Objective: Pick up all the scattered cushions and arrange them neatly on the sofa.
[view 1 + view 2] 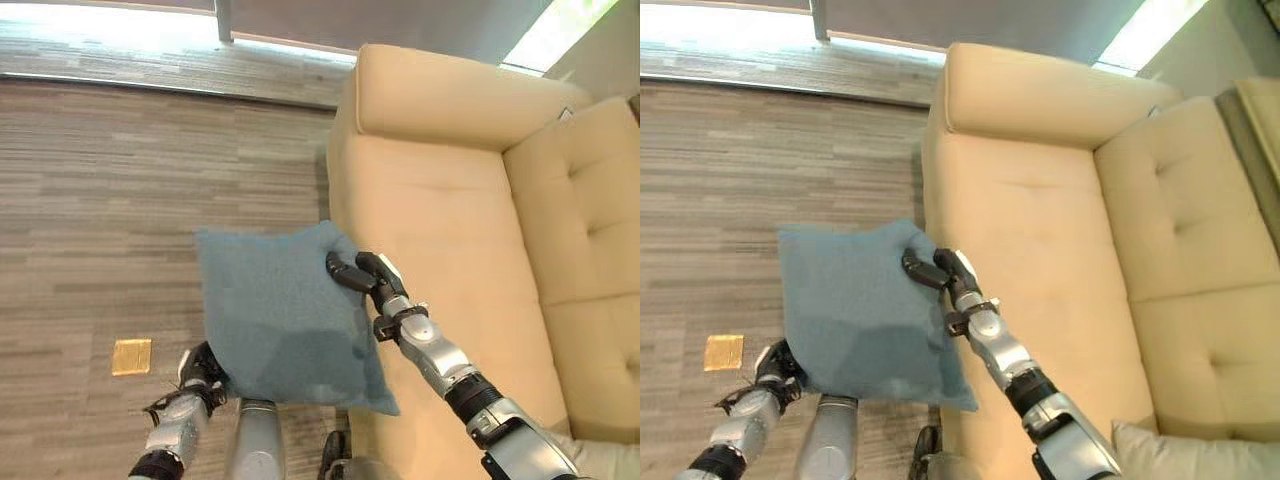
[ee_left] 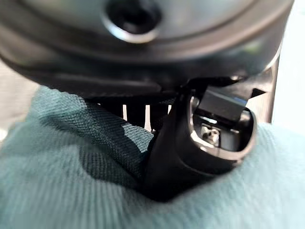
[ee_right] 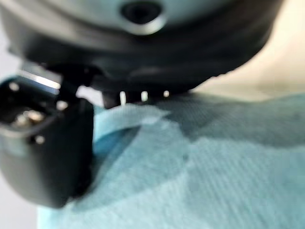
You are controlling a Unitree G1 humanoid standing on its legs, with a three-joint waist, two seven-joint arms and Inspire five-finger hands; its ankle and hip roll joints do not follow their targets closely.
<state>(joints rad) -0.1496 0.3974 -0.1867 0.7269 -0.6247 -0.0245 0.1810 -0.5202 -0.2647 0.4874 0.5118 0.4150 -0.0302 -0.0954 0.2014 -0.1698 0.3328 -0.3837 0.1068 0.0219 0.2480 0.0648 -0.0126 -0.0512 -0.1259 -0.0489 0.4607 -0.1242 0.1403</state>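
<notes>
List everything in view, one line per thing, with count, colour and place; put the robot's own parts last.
cushion: one, blue-grey, held up off the floor between both hands, beside the sofa's front edge.
pale cushion: one, cream, on the sofa seat at the near right corner of the right eye view.
sofa: one, cream-yellow, tufted back, along the right side of the scene.
floor: grey wood-look planks, to the left of the sofa.
floor patch: one, small yellow square, on the floor left of the held cushion.
left hand: dark, gripping the cushion's lower left edge.
right hand: dark, curled on the cushion's upper right corner.
</notes>
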